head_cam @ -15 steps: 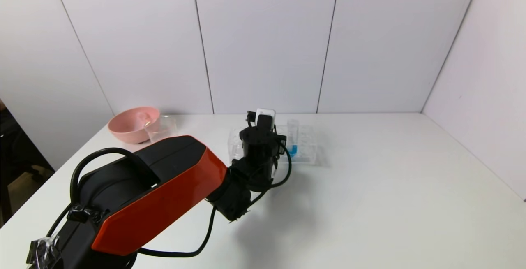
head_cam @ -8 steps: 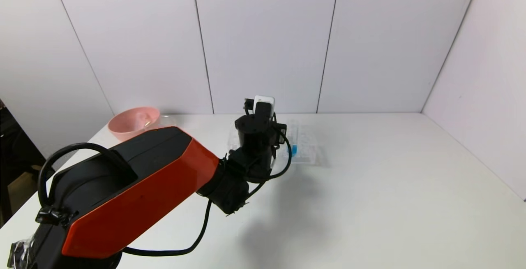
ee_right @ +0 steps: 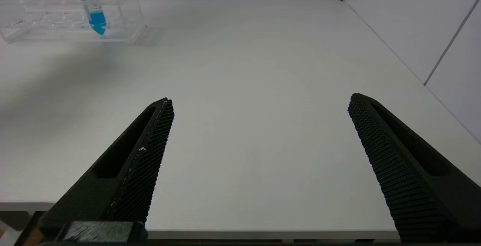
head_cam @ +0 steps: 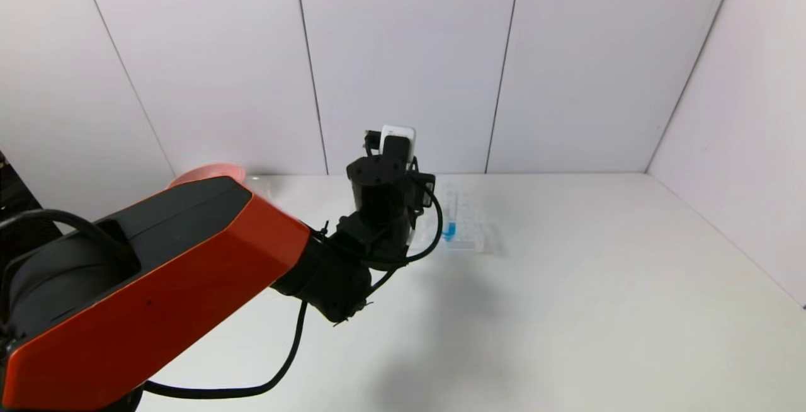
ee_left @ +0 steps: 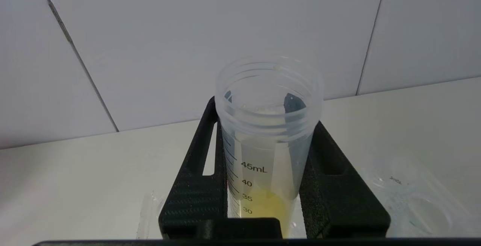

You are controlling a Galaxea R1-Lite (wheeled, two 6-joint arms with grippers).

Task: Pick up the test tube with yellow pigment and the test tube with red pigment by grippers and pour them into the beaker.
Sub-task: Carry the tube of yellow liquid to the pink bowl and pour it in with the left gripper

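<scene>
My left gripper [ee_left: 268, 186] was clamped on the test tube with yellow pigment [ee_left: 267, 133], upright at the centre of the left wrist frame. My right gripper [ee_right: 259, 163] sat with fingers wide apart over the bare table [ee_right: 255, 69]. The blue-liquid tube [ee_right: 92, 7] stood in the clear rack [ee_right: 124, 12], upper left.

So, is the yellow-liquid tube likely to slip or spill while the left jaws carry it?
The yellow-liquid tube is probably stiff and light: little liquid sits at its bottom. Its smooth clear wall could slip, though the left gripper clamps both sides. Uncapped, it may spill if tilted.
</scene>
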